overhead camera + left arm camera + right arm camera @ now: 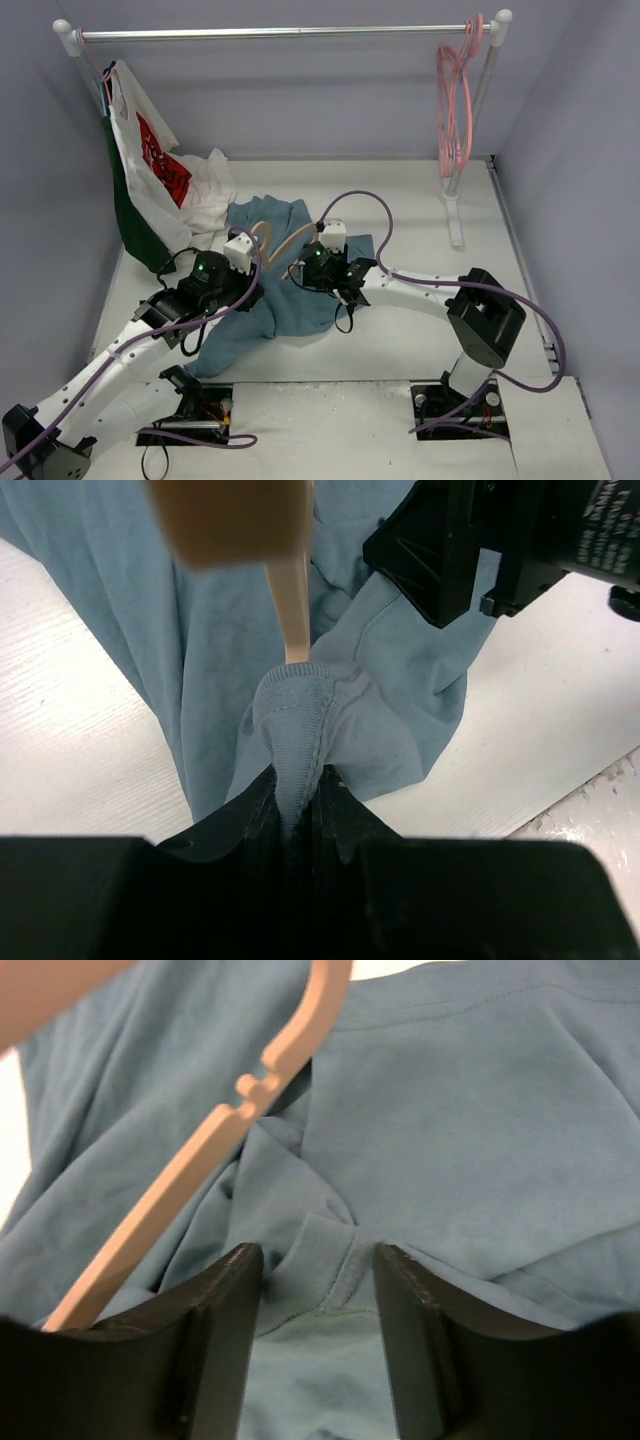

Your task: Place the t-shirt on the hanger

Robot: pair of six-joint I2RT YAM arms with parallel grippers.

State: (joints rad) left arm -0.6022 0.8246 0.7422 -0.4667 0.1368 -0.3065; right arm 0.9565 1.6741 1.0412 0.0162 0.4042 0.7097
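Okay, quick status for you. Your left gripper [298,795] is clamped shut on the ribbed neckband of the plain dusty teal-blue soft cloth t-shirt [300,300], and the band is bunched into a ridge between the black fingers [250,810]. The left arm runs from its near-left base up and right across the white table [420,210], with its wrist raised at the shirt's left side.

Your right gripper [318,1275] has its jaws apart, straddling a small raised fold of the same neckband. The cloth sits in the gap, not pinched. I can't tell whether the pads touch it. The right arm rises from its near-right base to a raised elbow on the right. From there the forearm runs left, low and nearly level, to the middle of the shirt. The two grippers sit close together, facing each other across the collar.

The shirt lies crumpled mid-table between the arms, with its far-left edge against a heaped white garment with red print [150,150].

The thin beige hanger with curved hook [272,233] rests over the far part of the shirt. One sloped arm runs down to the pinched neckband and goes out of sight behind it.

Far side: a metal rail [290,33] carries pink hangers [455,110] at its right end and a dark green garment [125,215] at its left.
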